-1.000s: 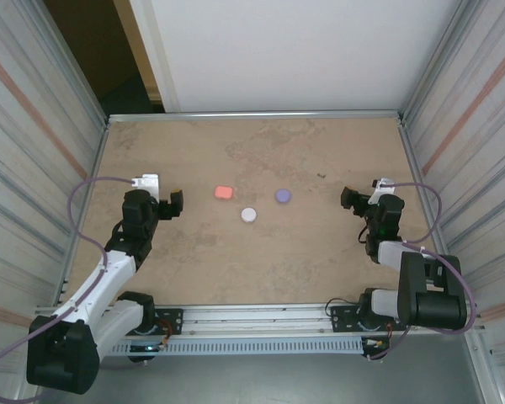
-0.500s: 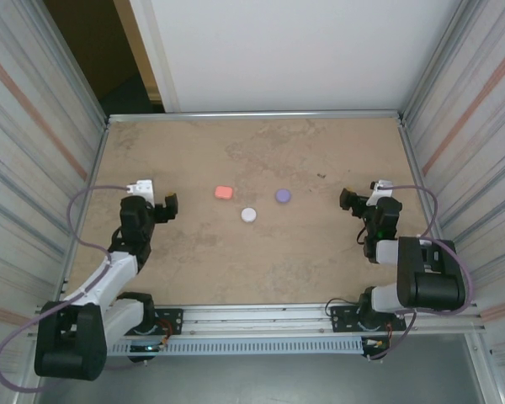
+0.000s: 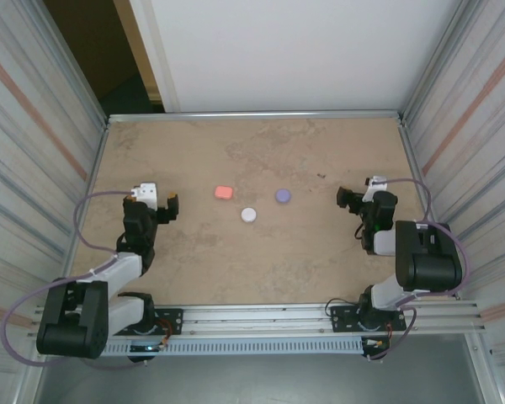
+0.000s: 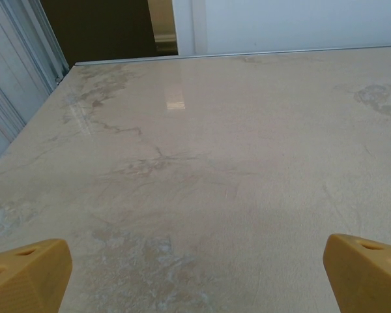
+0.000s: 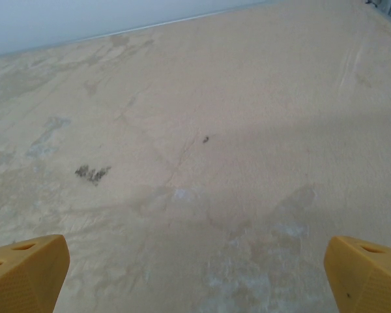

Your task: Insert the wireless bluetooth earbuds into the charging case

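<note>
Three small pebble-like charging cases lie shut in the middle of the table: a coral-red case (image 3: 224,192), a white case (image 3: 249,215) and a purple case (image 3: 283,195). The wireless bluetooth earbuds are out of view. My left gripper (image 3: 167,207) hovers low at the left, well apart from the coral-red case, jaws wide open and empty. My right gripper (image 3: 346,199) sits at the right, apart from the purple case, also open and empty. In the left wrist view the yellow fingertips (image 4: 26,274) frame bare tabletop, and the right wrist view's fingertips (image 5: 365,274) do the same.
The beige marbled tabletop (image 3: 261,261) is bounded by a metal rim and ribbed side walls (image 3: 34,168). A white back panel (image 3: 303,50) stands behind, with a dark gap (image 3: 101,59) at the far left. A small dark stain (image 5: 91,173) marks the surface.
Both arms have changed their pose, their elbows moving toward the back panel. The grippers shifted only slightly and stay open. The cases have not moved.
</note>
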Robot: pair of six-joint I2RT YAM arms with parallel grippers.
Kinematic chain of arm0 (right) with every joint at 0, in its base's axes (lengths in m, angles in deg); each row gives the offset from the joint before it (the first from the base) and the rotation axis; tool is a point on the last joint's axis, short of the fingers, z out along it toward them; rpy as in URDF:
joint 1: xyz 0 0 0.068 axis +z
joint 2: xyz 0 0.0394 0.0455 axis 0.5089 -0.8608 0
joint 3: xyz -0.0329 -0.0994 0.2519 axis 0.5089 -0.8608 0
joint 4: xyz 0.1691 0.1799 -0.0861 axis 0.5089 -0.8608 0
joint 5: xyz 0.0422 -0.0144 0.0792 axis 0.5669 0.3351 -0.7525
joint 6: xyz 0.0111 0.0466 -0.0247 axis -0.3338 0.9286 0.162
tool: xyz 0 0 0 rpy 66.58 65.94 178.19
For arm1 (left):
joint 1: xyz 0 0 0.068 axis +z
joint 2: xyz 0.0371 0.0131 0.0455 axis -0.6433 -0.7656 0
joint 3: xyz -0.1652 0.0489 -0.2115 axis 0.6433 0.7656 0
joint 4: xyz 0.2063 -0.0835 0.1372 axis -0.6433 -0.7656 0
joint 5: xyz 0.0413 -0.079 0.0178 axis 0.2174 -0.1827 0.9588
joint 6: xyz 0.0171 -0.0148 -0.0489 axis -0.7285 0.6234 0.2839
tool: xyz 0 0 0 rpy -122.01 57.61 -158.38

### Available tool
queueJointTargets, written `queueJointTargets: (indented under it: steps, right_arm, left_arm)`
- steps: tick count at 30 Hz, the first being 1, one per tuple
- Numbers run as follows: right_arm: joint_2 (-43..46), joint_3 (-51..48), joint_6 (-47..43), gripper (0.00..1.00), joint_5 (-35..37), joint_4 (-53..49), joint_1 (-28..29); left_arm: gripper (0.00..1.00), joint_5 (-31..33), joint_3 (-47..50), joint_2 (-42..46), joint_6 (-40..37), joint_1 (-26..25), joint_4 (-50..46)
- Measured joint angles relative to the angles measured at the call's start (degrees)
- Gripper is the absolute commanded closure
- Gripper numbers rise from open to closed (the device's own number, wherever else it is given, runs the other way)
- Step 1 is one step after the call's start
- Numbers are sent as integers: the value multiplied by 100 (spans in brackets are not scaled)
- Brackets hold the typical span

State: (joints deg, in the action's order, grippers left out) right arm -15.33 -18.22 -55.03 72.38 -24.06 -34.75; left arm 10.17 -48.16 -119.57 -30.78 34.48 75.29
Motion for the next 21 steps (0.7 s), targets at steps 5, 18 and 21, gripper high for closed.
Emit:
queueJointTargets:
  steps: [5,18,21]
  right_arm:
    - [-11,243,-79,1,63,-227,116]
    - [-11,243,-81,1,162,-472,116]
    - [-11,243,-81,1,181,-472,116]
  left_arm:
    - [1,-201,22,-529,-129,0,575]
    - [1,-1014,114,-1982,-358,192,2109]
    - [1,-1034,33,-1989,-354,254,1891]
